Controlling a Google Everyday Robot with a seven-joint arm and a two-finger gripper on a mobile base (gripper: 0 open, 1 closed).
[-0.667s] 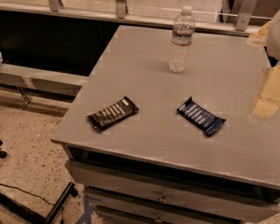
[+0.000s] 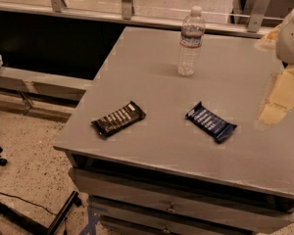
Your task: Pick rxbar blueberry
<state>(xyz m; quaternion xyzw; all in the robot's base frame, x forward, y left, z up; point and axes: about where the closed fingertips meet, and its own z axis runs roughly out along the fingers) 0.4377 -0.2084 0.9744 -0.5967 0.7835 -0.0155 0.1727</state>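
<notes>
Black-wrapped bar (image 2: 118, 119): lies flat on the grey table (image 2: 152, 77), to the left of the water bottle and nearer the front edge, at a slant. Not the item sought.
Water bottle (image 2: 191, 40): clear plastic, upright, cap on. Stands towards the back of the table and serves as the landmark.
Rxbar blueberry (image 2: 210, 123): navy wrapper with white print and crimped ends. Lies flat in front of the water bottle and a little to its right, at a slant, with nothing touching it.
Gripper (image 2: 279, 99): cream-coloured, at the right edge of the view, right of the water bottle and nearer the front. It is apart from the rxbar blueberry and holds nothing. It is wide open.
Change: next to none. Both bars and the bottle lie where they lay a moment ago, and the gripper has barely shifted.
Meaning for task: judged to be at the start. The reach leftward and down to the navy bar is not yet made.
</notes>
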